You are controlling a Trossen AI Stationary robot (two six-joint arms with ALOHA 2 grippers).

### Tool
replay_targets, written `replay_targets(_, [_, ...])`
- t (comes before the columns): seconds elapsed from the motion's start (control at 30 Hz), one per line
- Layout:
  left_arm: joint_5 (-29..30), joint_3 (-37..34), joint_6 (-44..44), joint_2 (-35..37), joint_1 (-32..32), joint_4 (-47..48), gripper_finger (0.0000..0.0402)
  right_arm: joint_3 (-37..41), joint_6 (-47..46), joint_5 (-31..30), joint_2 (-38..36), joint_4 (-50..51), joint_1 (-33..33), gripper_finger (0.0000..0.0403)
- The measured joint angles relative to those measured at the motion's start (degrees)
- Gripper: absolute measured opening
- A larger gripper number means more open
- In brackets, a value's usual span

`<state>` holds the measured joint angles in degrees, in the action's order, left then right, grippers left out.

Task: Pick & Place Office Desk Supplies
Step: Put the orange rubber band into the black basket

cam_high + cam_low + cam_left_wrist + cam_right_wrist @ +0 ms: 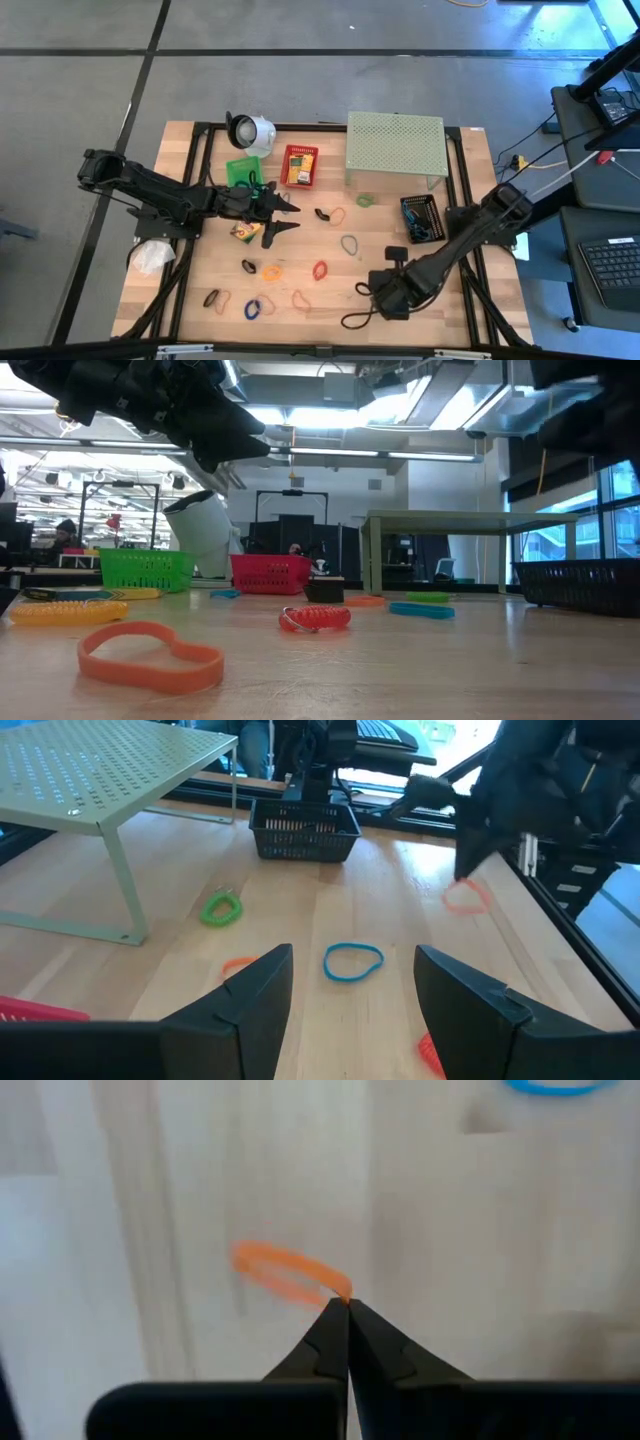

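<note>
Right fingers (348, 1305) pinch the near end of an orange rubber band (285, 1272).

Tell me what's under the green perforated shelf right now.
From the left wrist view, only bare wood shows under the perforated shelf; a green coiled band lies just outside its leg. From above, the shelf top covers that area.

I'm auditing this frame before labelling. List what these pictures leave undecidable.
- Black basket contents: too small in the high view, hidden behind its mesh wall in the left wrist view.
- Red basket contents: too small in the high view.
- Right gripper fingers pinching the orange rubber band: right wrist view is blurred.
</note>
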<state>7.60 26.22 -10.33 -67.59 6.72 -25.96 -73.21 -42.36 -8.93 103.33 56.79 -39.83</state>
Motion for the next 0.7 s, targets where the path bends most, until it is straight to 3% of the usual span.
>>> replay_targets(0.33, [0.00,0.00,0.02,0.00,0.00,0.00,0.0203,-0.09,-9.30,-9.28,-9.72,13.46,0.45,0.0000])
replay_targets(0.7, [0.00,0.00,0.05,0.00,0.00,0.02,0.0203,-0.11,-26.95,-16.42,-22.99,27.96,3.09,0.0000])
